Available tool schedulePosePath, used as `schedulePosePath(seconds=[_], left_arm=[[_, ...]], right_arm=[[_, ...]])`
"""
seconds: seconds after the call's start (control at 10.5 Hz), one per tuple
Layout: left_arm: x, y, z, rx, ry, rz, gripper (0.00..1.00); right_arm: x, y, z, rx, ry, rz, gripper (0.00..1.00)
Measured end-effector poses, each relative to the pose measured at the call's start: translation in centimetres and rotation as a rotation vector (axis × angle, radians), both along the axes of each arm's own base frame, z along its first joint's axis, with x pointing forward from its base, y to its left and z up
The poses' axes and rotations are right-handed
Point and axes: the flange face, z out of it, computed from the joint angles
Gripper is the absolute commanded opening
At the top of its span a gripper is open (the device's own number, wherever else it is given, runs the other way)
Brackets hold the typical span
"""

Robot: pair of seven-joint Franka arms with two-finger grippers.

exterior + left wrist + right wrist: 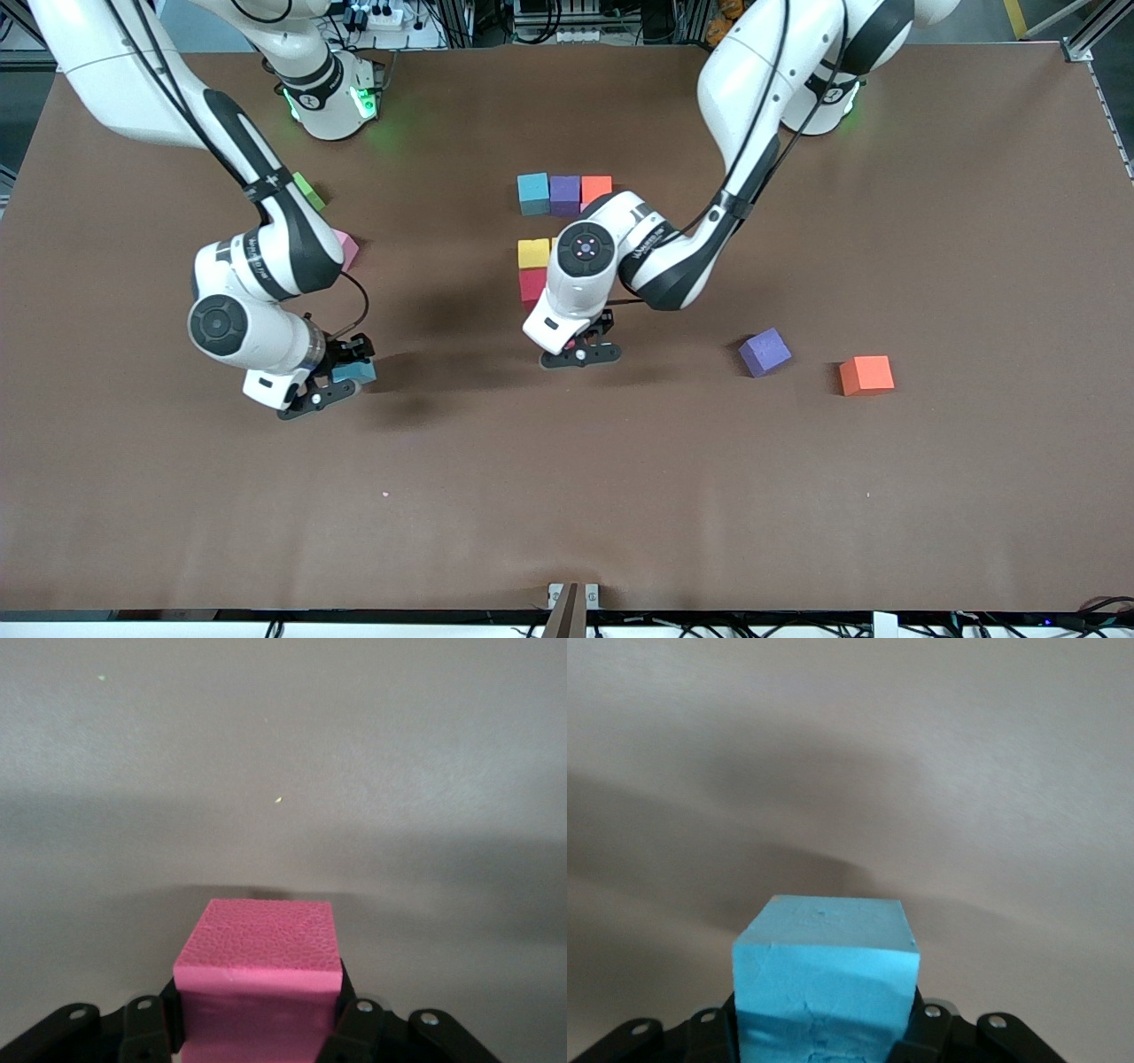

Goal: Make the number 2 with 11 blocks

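Sitting squarely between the jaws of the left gripper (257, 1032), a pink block (259, 943) shows a pebbled, matte foam face, so it looks light, slightly soft and grippy rather than slick; flat opposite sides are the sensible place to hold it, as the fingers (354, 1028) do now. That gripper is closed on it, low over the table (797, 496) just beside the started number 2 (554, 221), where a light blue, purple and orange row and a yellow and a red cube below it already touch. The right gripper (824, 1036) is likewise clamped on a light blue block (824, 970), which fills its jaws, toward the right arm's end. A loose purple cube (765, 352) and orange cube (866, 375) lie well apart from both jaws.
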Motion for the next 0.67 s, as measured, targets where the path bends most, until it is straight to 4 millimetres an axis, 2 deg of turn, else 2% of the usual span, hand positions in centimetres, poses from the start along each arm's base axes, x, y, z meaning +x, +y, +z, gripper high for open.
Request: schedulePosePath(seconds=[0.19,0.29,0.67], left_arm=[[-1.4,-1.8,-1.3,0.024,-0.021,-0.033,0.00],[-1.7,-2.7,-1.4,0.020,-0.030,-0.043,0.00],[-1.4,-3.4,-0.8,0.002,-0.045,-0.047,0.00]], right_arm=[[0.3,-3.2,-0.1,-0.003,0.021,-0.030,0.29],[0.3,-3.7,-0.1,-0.004,0.024,-0.037,0.29],[0.2,-3.2,0.0,-0.003,0.028,-0.029,0.29]])
